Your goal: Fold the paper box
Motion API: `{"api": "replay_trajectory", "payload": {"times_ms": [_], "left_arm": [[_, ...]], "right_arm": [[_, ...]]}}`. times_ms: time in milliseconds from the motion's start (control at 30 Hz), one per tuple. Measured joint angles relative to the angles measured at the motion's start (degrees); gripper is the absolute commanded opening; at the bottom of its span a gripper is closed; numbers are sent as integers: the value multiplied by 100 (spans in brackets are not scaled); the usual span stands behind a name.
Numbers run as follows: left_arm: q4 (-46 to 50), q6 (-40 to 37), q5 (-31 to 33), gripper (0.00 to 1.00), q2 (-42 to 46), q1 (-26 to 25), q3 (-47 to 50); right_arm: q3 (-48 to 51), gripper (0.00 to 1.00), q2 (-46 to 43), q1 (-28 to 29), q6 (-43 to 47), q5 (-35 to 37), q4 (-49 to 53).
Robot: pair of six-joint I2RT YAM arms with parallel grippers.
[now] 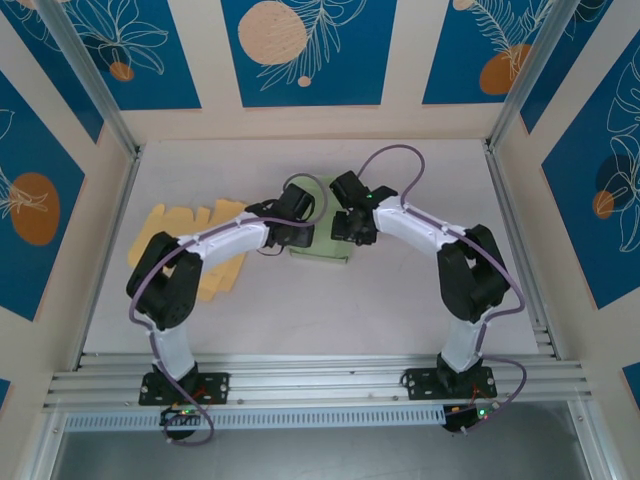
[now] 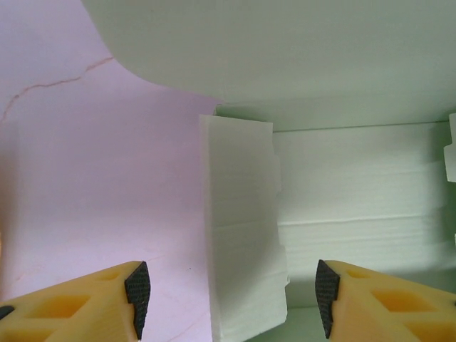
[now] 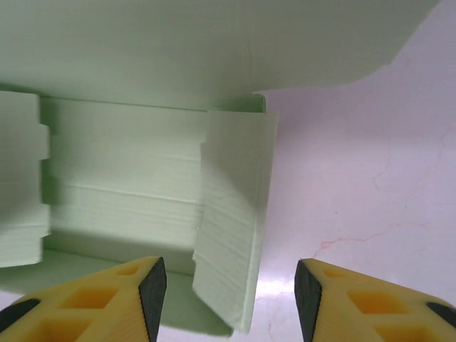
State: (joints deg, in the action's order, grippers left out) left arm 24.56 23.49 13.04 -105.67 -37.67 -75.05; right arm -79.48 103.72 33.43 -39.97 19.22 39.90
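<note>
Paper box (image 1: 318,252) between left gripper (image 2: 231,299) and right gripper (image 3: 230,292), jaws parted, each facing one end flap (image 2: 242,235)

you're seeing a pale green paper box (image 1: 322,251) on a pinkish-white table (image 1: 400,300). the flat sheets (image 1: 175,222) are yellow. the left fingers (image 2: 71,310) are orange-yellow with black pads (image 2: 137,296). the walls (image 1: 340,60) carry blue panels with white leaf outlines and peach circles.
</note>
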Motion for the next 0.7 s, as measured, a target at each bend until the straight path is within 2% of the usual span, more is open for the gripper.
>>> {"api": "replay_trajectory", "payload": {"times_ms": [167, 333, 500, 700], "left_arm": [[-42, -68, -66, 55, -369, 81, -81], [-94, -170, -61, 39, -750, 179, -225], [-118, -179, -57, 17, -942, 184, -299], [-118, -144, -31, 3, -951, 184, -302]], "right_arm": [[46, 55, -341, -39, 0, -17, -17], [142, 56, -282, -83, 0, -37, -44], [144, 57, 142, -87, 0, -17, -114], [70, 58, 739, -81, 42, 20, -122]]}}
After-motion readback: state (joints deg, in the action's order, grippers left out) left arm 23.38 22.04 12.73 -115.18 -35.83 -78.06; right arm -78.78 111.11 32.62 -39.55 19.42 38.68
